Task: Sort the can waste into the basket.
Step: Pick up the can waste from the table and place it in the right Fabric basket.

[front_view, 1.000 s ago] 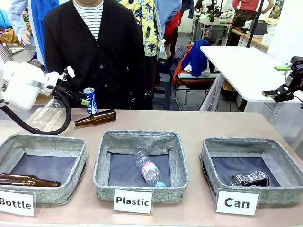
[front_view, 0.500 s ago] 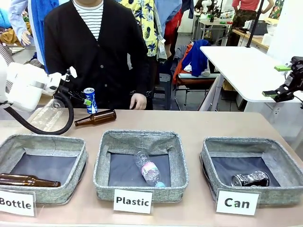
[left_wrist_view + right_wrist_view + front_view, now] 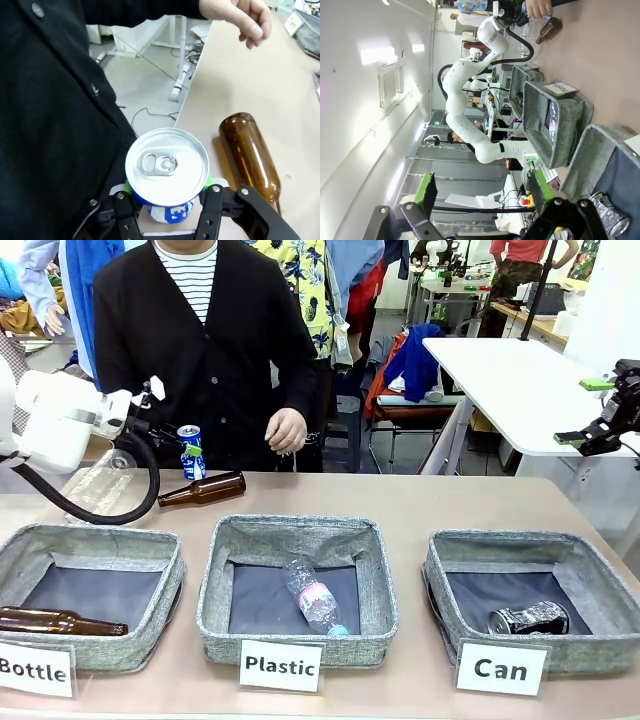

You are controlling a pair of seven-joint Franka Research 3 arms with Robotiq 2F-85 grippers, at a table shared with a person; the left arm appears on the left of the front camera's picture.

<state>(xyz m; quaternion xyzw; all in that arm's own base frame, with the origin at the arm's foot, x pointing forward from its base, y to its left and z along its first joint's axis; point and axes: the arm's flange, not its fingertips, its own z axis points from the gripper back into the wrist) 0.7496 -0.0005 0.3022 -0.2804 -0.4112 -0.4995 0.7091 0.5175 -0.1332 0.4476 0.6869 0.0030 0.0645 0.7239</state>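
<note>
front: your left gripper [image 3: 185, 448] is clamping the blue can [image 3: 190, 454] upright, just behind the brown bottle [image 3: 203, 489] – right gripper [image 3: 585, 410] is hanging wide open off to the side, crushed can [image 3: 529, 618] is lying in the Can basket [image 3: 440, 565] | left wrist: both pads are squeezing that blue can's sides | right wrist: fingers are spreading wide – gripping nothing

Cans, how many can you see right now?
2. The blue can is held in the left gripper near the table's far edge; the crushed can lies in the Can basket. Basket walls may hide more.
</note>
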